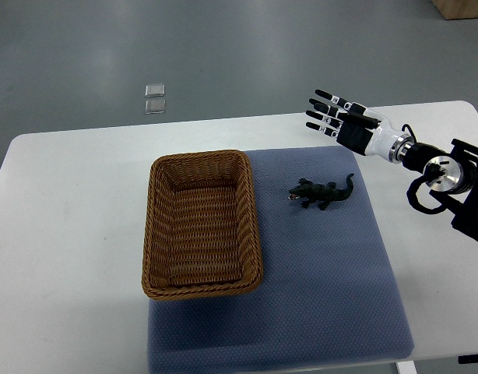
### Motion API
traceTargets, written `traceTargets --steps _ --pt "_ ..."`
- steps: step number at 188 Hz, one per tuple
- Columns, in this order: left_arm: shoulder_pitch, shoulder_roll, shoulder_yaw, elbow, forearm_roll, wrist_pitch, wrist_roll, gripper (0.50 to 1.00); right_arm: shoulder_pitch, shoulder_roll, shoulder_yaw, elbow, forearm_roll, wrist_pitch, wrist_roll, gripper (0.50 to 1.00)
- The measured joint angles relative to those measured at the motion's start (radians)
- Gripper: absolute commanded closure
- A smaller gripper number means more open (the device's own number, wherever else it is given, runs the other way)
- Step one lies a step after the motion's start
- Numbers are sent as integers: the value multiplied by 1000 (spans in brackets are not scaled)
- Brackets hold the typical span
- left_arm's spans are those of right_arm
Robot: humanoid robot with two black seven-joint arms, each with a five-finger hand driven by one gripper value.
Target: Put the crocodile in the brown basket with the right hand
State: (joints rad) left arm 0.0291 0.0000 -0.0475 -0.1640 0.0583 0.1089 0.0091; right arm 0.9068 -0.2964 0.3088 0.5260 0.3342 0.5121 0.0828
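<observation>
Dark crocodile (323, 192) lies on mat, just below right hand (339, 118) w/ fingers spread, empty.

Crocodile (322, 192) lies beside brown basket (202, 224); right hand (344, 121) hovers, fingers (321, 114) spread.

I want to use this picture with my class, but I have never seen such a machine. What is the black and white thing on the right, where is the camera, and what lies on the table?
It is one picture, taken from above on the robot's own side. The black and white thing is the robot's right hand, its fingers spread, holding nothing, on an arm reaching in from the right. On the white table lies a blue mat. A brown basket, empty, sits on the mat's left part. A toy crocodile lies on the mat to the right of the basket, untouched. No left arm shows.
</observation>
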Motion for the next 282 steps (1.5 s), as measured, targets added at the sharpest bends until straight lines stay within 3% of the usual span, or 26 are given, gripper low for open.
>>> traceTargets --steps 96,147,176,207,252,282 --pt "-1 0 3 0 -1 0 0 500 -3 5 62 -2 -35 -24 5 572" --pt "-2 0 1 0 -1 0 0 500 -10 -6 69 -9 -110 74 14 572" --pt "-2 0 1 0 -1 0 0 500 -11 -6 70 -9 -141 87 45 572" --pt "-2 0 1 0 -1 0 0 500 -9 -6 61 -9 -304 83 118 579" --pt "-2 0 2 0 -1 0 0 500 39 -42 60 -1 -820 84 333 589" --pt "-1 0 2 0 -1 0 0 500 89 -64 57 4 -1184 78 432 591"
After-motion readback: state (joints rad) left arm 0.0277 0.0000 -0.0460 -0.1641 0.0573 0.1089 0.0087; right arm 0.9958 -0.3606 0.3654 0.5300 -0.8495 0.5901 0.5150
